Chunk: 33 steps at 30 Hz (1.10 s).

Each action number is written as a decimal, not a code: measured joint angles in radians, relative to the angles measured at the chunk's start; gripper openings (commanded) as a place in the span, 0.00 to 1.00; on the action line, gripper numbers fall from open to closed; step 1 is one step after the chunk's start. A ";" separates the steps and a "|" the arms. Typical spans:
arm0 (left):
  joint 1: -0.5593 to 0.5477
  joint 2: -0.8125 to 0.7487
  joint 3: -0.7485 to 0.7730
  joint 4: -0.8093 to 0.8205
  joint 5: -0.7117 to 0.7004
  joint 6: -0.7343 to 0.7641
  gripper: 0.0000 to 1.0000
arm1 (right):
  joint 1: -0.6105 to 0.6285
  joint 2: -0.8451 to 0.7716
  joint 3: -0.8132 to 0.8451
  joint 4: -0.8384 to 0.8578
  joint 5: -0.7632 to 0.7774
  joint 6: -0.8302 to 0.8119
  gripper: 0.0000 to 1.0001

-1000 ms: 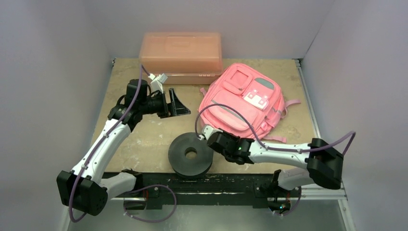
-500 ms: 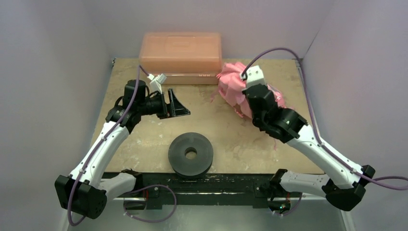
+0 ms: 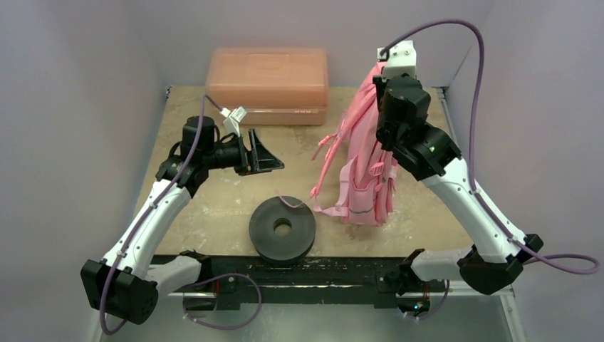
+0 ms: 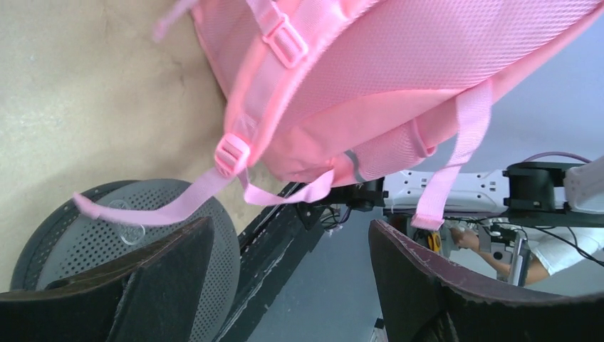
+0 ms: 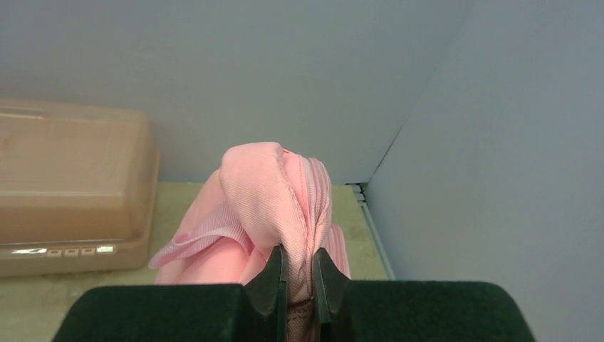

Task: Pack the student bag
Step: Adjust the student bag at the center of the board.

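The student bag (image 3: 363,164), bright pink fabric with loose straps, hangs upright over the table's right half, its bottom near the tabletop. My right gripper (image 5: 295,274) is shut on a fold of the bag's top fabric (image 5: 271,192), raised high at the back right (image 3: 388,85). My left gripper (image 3: 263,153) is open at the left middle, pointing right toward the bag, with nothing between its fingers (image 4: 164,278). In the left wrist view the bag's back and straps (image 4: 356,92) hang ahead of the jaws.
A rigid salmon-pink plastic box (image 3: 268,82) stands against the back wall. A dark round perforated disc (image 3: 282,228) lies near the front edge, with a strap end touching it. Walls close in on the left, back and right.
My right gripper closed on the bag and lifted it from lying flat to hanging upright, rising toward the back right. The left arm stayed put.
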 measured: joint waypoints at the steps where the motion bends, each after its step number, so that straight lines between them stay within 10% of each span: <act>1: 0.000 0.000 0.000 0.014 0.010 -0.012 0.79 | 0.001 -0.021 -0.039 0.032 -0.007 0.006 0.00; 17: -0.216 0.224 0.058 0.308 0.077 -0.192 0.79 | -0.006 -0.473 -0.499 0.096 0.003 0.225 0.01; 25: -0.248 0.394 0.134 0.580 0.081 -0.347 0.79 | -0.011 -0.579 -0.556 0.039 -0.179 0.326 0.62; 33: -0.330 0.567 0.222 0.749 0.081 -0.464 0.77 | -0.013 -0.563 -0.504 -0.012 -0.347 0.331 0.83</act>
